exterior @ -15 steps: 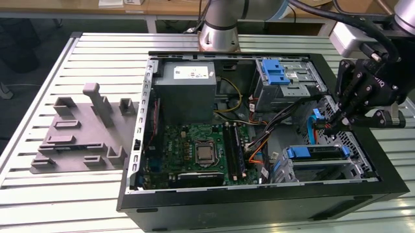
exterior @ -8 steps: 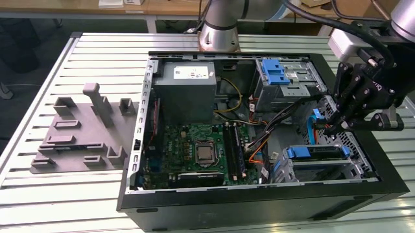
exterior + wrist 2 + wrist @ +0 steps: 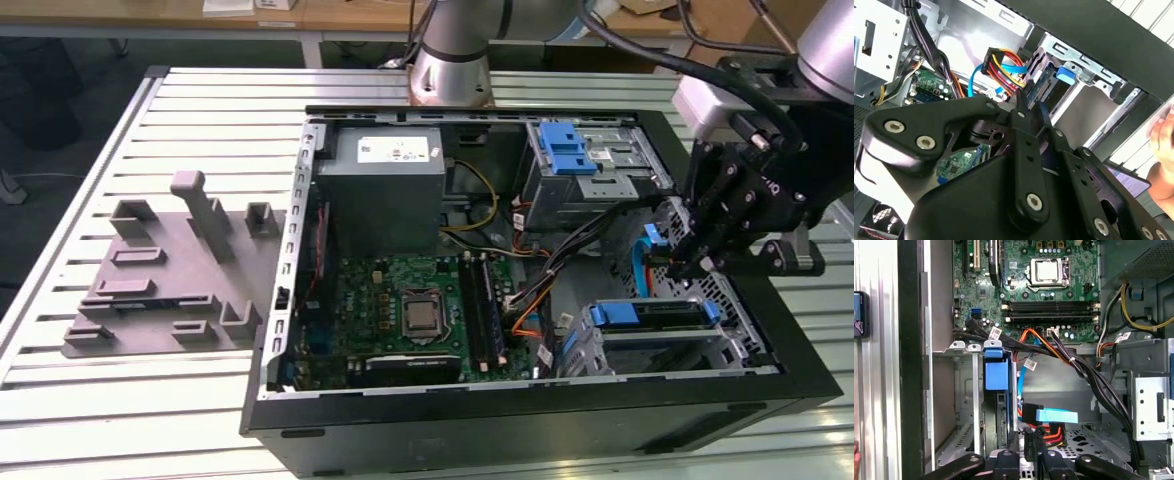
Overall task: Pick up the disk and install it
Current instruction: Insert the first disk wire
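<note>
Slatted metal table [image 3: 80, 400], open computer case [image 3: 534, 420], claw [image 3: 697, 262] inside, grip state unclear, disk [image 3: 650, 262] on edge, long axis upright.

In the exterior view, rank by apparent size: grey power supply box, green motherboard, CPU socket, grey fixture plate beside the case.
1. Fixture plate and motherboard look alike; unranked.
3. Power supply box.
4. CPU socket.
</note>
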Motion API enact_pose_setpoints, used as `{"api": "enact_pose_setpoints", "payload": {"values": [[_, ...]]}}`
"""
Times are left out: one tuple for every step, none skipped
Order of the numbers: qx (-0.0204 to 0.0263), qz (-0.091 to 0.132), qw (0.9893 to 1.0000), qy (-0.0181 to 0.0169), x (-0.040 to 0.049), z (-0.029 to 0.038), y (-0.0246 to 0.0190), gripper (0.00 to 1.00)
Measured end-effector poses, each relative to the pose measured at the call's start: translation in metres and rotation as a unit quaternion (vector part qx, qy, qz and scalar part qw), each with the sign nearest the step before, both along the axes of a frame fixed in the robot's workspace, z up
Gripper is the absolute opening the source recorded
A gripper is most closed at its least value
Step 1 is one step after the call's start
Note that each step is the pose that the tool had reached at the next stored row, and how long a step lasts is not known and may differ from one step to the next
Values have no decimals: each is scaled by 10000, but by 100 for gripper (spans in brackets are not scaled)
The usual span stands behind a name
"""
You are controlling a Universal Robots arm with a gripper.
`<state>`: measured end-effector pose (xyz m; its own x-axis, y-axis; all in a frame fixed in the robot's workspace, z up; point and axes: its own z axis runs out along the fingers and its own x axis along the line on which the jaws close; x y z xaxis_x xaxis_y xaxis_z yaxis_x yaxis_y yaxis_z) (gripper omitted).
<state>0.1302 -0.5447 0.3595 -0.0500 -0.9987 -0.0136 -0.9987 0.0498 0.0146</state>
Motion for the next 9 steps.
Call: {"api": "enact_pose_setpoints", "payload": {"values": [[0,0,10000,0,3,-9,2,25],[0,0,10000,0,4,-18,3,25],[0,0,10000,0,4,-27,3,25],[0,0,10000,-1,4,-37,3,25],[0,0,10000,-4,5,-47,3,25],[0,1,10000,-6,5,-55,3,25],[0,1,10000,-8,6,-63,3,25],[0,1,10000,-10,6,-69,3,24],[-1,1,10000,-11,5,-73,3,24]]}}
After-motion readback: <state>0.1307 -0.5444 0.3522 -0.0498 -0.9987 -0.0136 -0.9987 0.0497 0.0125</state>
